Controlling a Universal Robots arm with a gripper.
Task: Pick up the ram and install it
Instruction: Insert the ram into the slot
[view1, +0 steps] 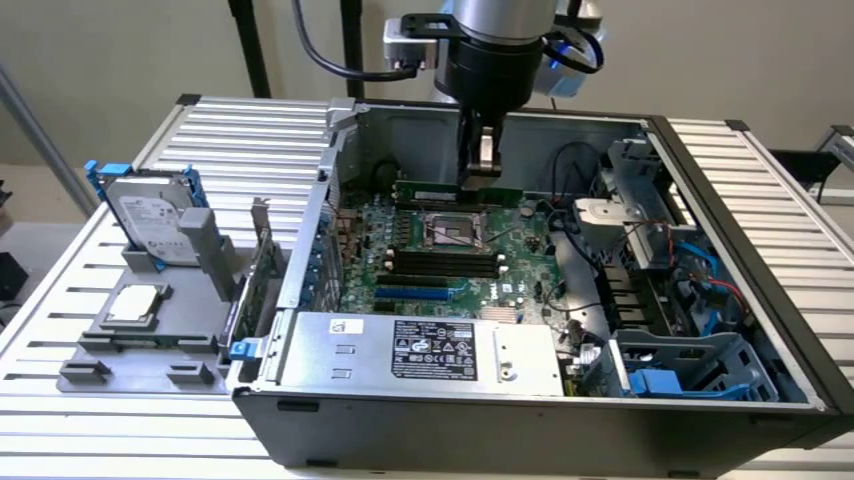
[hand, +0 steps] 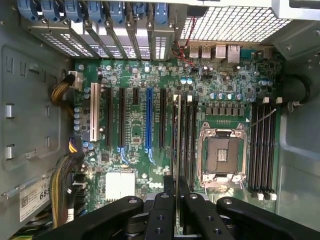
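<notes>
Gripper (view1: 481, 172) reaches down from the arm into the open computer case (view1: 747, 250), clenched on the ram (view1: 430, 190), which it grips near mid-length. In the wrist view the gripper (hand: 176, 184) pinches the ram (hand: 176, 135) edge-on between two black fingers (hand: 167, 202). The stick hangs over the green motherboard (hand: 135, 130), in line with the black memory slots (hand: 189, 135) beside the CPU socket (hand: 222, 155). It does not touch a slot. A hard drive (view1: 150, 212) stands on a grey holder outside the case, at the exterior view's left.
</notes>
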